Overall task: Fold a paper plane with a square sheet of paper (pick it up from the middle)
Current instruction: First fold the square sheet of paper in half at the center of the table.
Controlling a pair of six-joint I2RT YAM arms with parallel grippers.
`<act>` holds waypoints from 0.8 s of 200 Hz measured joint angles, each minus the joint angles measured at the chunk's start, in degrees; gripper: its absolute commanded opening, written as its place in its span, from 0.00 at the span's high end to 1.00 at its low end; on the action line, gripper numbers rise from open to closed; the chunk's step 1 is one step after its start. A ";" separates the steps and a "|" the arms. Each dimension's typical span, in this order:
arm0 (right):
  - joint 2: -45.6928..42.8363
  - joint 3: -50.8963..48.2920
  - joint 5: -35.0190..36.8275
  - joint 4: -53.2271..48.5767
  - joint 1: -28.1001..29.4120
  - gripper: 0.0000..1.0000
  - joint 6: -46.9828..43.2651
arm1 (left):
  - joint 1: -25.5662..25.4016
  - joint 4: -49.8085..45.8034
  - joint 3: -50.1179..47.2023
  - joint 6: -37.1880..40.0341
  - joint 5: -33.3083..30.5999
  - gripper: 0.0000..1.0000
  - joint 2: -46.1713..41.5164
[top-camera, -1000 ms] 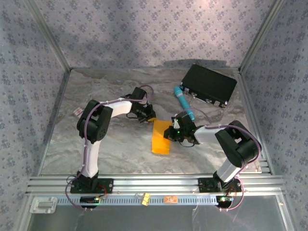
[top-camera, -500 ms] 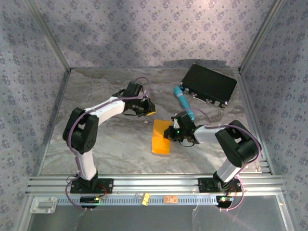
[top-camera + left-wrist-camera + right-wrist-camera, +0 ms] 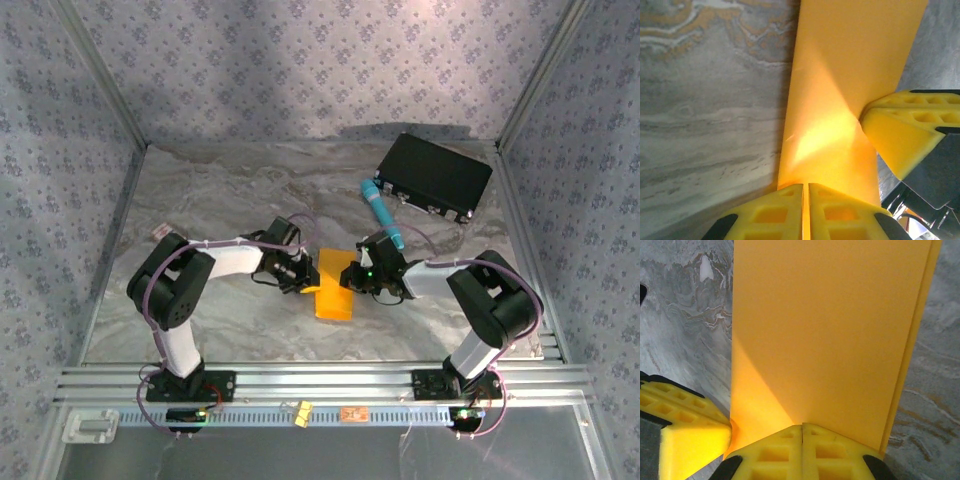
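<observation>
We saw the thin orange-yellow paper sheet lying a little below the centre of the top view, on the grey marbled counter. It was folded into a long narrow strip that ran from top to bottom in the frame. The left end effector met its left edge and the right end effector met its right edge, so the sheet was between them.

In the left wrist view the yellow fingers at the bottom of the frame were pressed together to a thin slit. Their tips pressed on top of the sheet near its left edge and slid along it, without gripping it. One finger of the other arm touched the sheet at the right of that frame.

In the right wrist view the fingers were fully closed too, with their tips pressing down on top of the sheet. A folded layer stood up along the right side.

A teal pen-like cylinder and a black rectangular box lay in the upper right of the top view, apart from the sheet.
</observation>
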 measured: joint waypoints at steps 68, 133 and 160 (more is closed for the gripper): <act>0.02 -0.02 0.02 0.13 0.20 1.00 0.46 | 0.00 0.57 -0.81 2.67 -0.87 0.89 -0.22; 0.17 -0.02 0.02 0.44 0.28 1.00 0.83 | -0.04 -0.70 -2.34 6.95 -3.23 0.89 -1.29; 0.17 -0.02 0.04 0.46 0.31 1.00 0.85 | 0.00 -3.58 -1.84 6.69 -3.87 0.88 -2.86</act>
